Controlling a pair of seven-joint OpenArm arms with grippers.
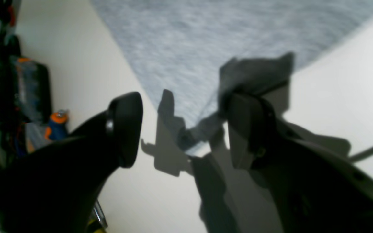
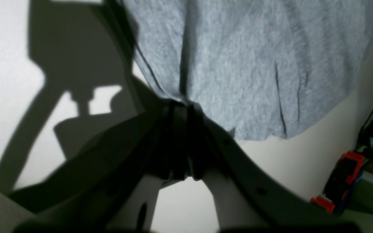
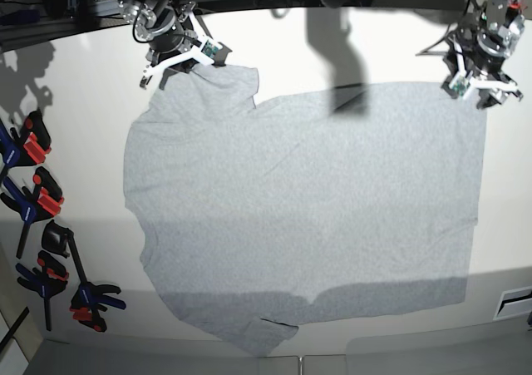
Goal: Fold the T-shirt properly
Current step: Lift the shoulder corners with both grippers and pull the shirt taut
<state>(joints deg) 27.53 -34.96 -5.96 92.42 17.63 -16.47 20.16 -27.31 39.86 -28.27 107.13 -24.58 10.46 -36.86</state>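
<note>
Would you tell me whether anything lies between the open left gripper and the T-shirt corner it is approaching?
Nothing visible does: the left gripper sits open at the T-shirt corner, only bare table around it.

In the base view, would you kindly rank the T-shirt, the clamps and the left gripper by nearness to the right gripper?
1. T-shirt: its sleeve is pinched in the right gripper, top left.
2. Clamps: left table edge.
3. Left gripper: top right, open.

Workshop: bar clamps (image 3: 33,200) beside white table (image 3: 83,101)
</note>
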